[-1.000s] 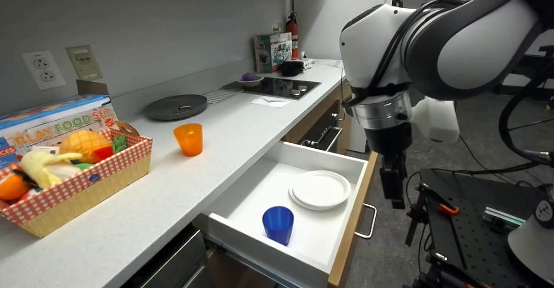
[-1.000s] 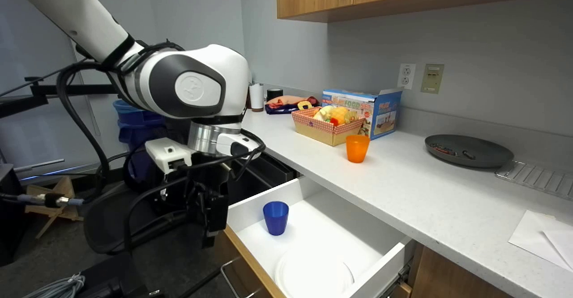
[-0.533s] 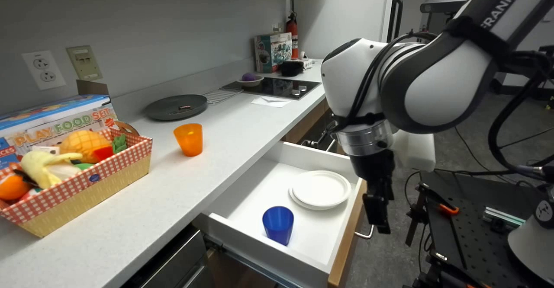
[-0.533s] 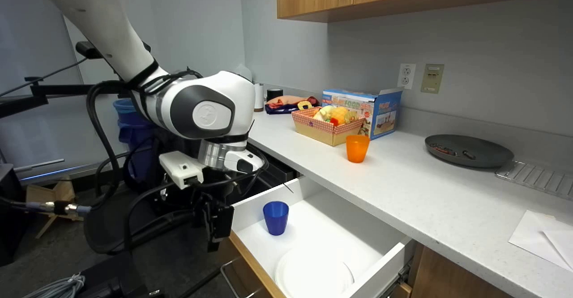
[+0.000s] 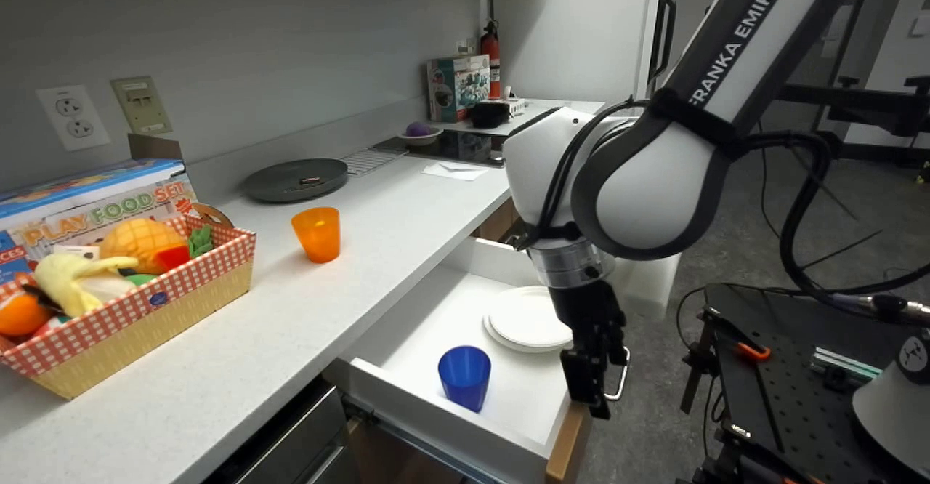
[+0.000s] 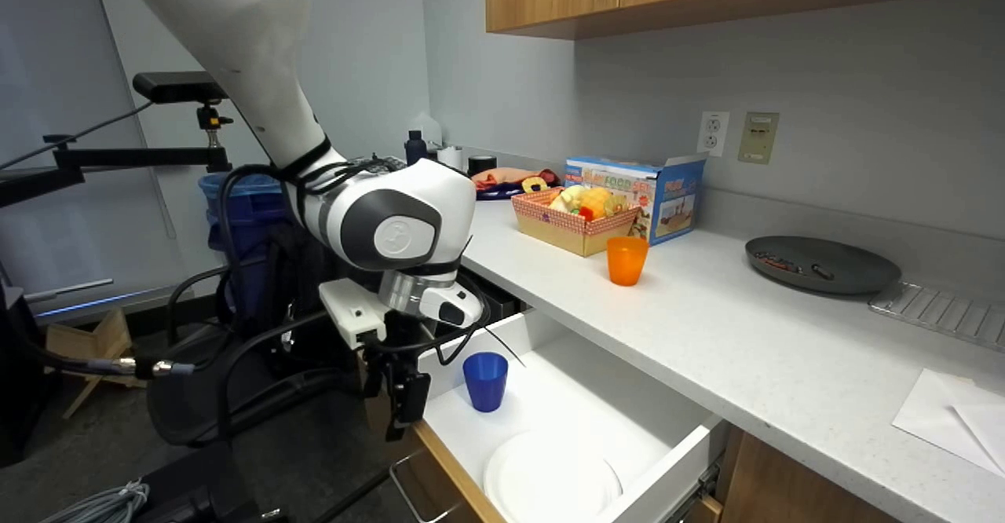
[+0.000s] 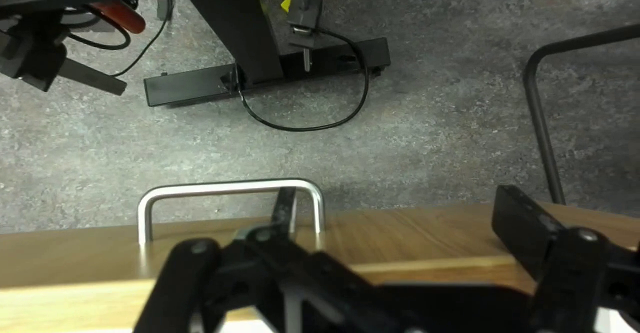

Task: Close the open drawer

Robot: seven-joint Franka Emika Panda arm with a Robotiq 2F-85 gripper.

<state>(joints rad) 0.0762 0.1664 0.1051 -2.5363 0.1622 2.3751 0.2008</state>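
Note:
The open drawer has a white inner box and a light brown wooden front (image 5: 567, 444); the front also shows in an exterior view (image 6: 455, 472) and the wrist view (image 7: 410, 233). It is pulled far out. Its handle (image 7: 230, 188) is a silver bar, partly hidden behind my gripper in an exterior view (image 5: 623, 378). My gripper (image 7: 400, 208) is open and empty, fingers wide apart, pointing down against or very near the front. One finger lies over the handle's end in the wrist view. It also shows in both exterior views (image 5: 587, 397) (image 6: 400, 417).
A blue cup (image 5: 465, 377) and white plates (image 5: 527, 317) are inside the drawer. An orange cup (image 5: 317, 235), play food basket (image 5: 145, 317) and dark pan (image 5: 296, 180) stand on the counter (image 5: 378, 251). A black stand (image 5: 785, 353) is beside the robot base.
My arm has lowered and moved toward the drawer front, the gripper coming down to its edge. The drawer, with cup and plates, has shifted very slightly inward.

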